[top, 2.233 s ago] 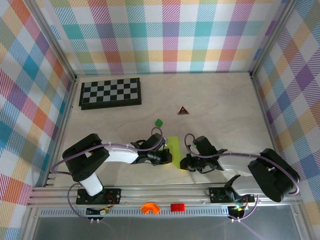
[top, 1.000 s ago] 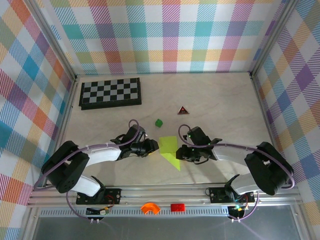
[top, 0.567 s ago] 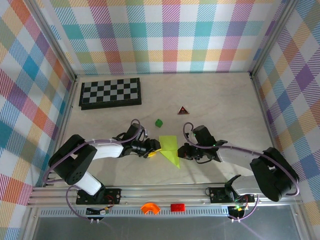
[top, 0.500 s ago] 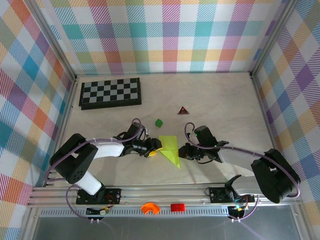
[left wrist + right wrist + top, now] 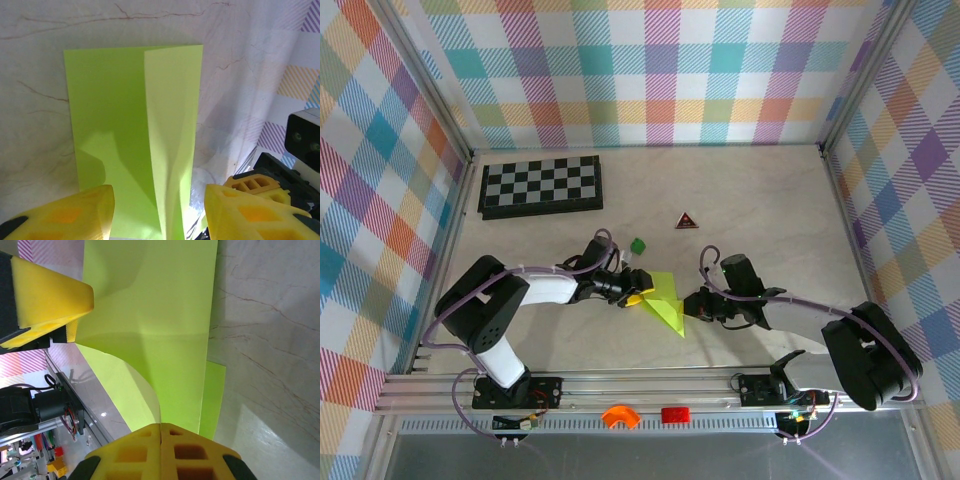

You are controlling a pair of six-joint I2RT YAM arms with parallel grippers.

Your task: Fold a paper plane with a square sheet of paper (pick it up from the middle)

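Observation:
The lime-green paper plane (image 5: 666, 300) lies near the table's front middle, pointed end toward the arms, with one flap lifted off the surface. My right gripper (image 5: 694, 308) is shut on its right edge; in the right wrist view the yellow jaws (image 5: 161, 426) are pressed together on the curled paper plane (image 5: 165, 315). My left gripper (image 5: 636, 294) is at the paper's left side. It stands open, its fingers wide apart either side of the near end of the creased paper plane (image 5: 135, 135), left gripper (image 5: 159, 196) not pinching it.
A small dark green block (image 5: 638, 244) sits just behind the left gripper. A red and black triangle (image 5: 687, 221) lies further back, and a chessboard (image 5: 541, 186) at the back left. Checked walls enclose the table.
My left gripper opened and slid right up to the paper. The right gripper closed on the paper's right edge and rose slightly, raising a flap.

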